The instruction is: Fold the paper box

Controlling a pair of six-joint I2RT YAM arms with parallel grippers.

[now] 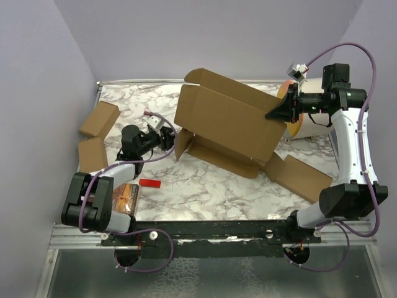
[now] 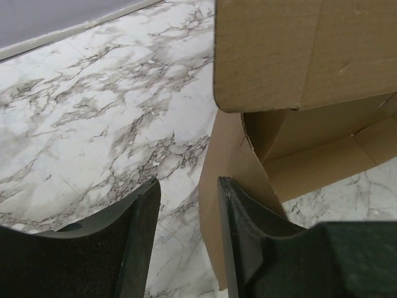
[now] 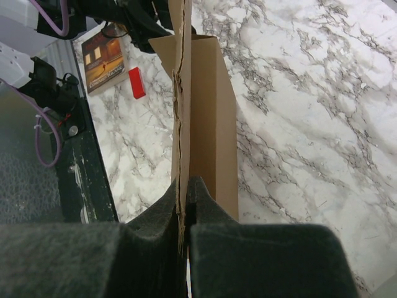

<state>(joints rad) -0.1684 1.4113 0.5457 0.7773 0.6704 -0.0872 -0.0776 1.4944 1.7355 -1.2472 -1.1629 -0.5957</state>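
The paper box (image 1: 226,121) sits tipped up mid-frame on the desk (image 1: 205,186), the right hand (image 3: 185,189) pinched on its thin wall edge and the left hand (image 2: 186,198) parted beside a side flap (image 2: 226,167), so any pull could tear or slip that edge.

The left arm (image 1: 116,172) and right arm (image 1: 350,143) wore white shells, black joints, looping purple cables (image 1: 350,45), and dark textured fingers (image 2: 127,248).
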